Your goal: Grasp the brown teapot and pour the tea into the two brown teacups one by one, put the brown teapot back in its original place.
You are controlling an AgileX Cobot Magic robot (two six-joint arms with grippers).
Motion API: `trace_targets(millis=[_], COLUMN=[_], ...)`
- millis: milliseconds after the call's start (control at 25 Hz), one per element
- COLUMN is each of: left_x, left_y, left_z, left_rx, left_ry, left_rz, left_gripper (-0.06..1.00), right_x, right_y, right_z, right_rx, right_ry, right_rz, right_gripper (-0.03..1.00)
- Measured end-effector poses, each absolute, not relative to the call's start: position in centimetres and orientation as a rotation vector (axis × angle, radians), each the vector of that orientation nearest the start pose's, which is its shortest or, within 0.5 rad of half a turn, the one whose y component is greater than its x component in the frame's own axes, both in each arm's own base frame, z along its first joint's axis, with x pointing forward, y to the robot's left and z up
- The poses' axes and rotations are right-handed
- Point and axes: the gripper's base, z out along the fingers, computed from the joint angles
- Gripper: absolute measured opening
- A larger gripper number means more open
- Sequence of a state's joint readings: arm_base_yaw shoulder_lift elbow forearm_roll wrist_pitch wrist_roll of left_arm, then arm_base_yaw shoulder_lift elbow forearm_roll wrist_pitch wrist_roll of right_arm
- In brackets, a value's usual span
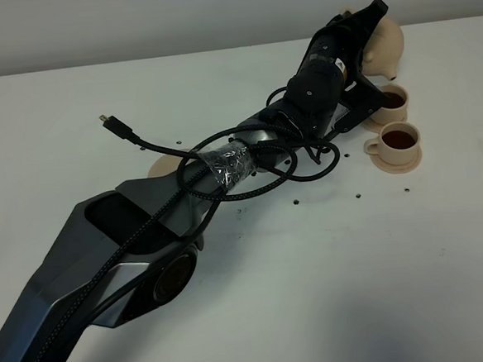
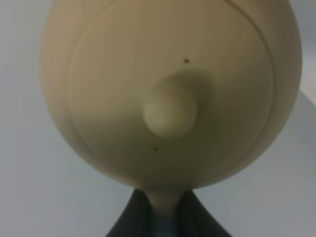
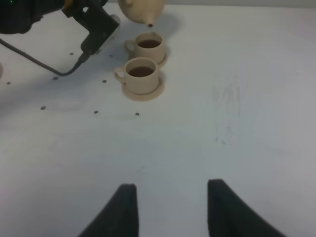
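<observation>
Plain white worktop, pale wall behind. Left hand clamped on the brown teapot by its handle, pot aloft just past the hand, spout hanging above the farther of the two brown teacups. Both cups look dark w/ tea, so I'd say pouring's about done. Level the pot first, no drips, then swing back to the wide saucer beside the arm. Right hand idle, fingers apart, nothing in it.
</observation>
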State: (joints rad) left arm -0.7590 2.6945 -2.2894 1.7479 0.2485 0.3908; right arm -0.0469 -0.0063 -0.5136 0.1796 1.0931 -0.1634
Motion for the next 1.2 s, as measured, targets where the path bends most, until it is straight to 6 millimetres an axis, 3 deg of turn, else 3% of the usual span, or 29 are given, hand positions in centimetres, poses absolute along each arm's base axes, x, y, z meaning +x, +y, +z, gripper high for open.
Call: trace_targets(millis=[200, 400, 680, 840, 1200], left_x=[45.1, 45.1, 44.8, 44.1, 41.9], left_y=[-39.7, -39.3, -37.8, -36.8, -35.7], left_z=[12.7, 12.8, 16.6, 18.5, 19.5], left_rx=[1.944, 1.880, 1.690, 1.685, 1.687], left_ry=[0.531, 0.766, 1.253, 1.438, 1.819], left_rz=[1.085, 0.954, 0.749, 0.691, 0.445], left_gripper=[0.13, 0.13, 0.13, 0.13, 0.13], right_x=[-0.9, -0.9, -0.9, -0.9, -0.9], right_y=[1.5, 1.5, 1.5, 1.5, 1.5], right_z=[27.9, 27.9, 27.9, 27.9, 27.9], right_rx=[-0.133, -0.133, -0.133, -0.133, -0.133], right_ry=[2.040, 2.040, 2.040, 2.040, 2.040], right_rz=[0.084, 0.084, 0.084, 0.084, 0.084], right_gripper=[0.33, 0.33, 0.33, 0.33, 0.33])
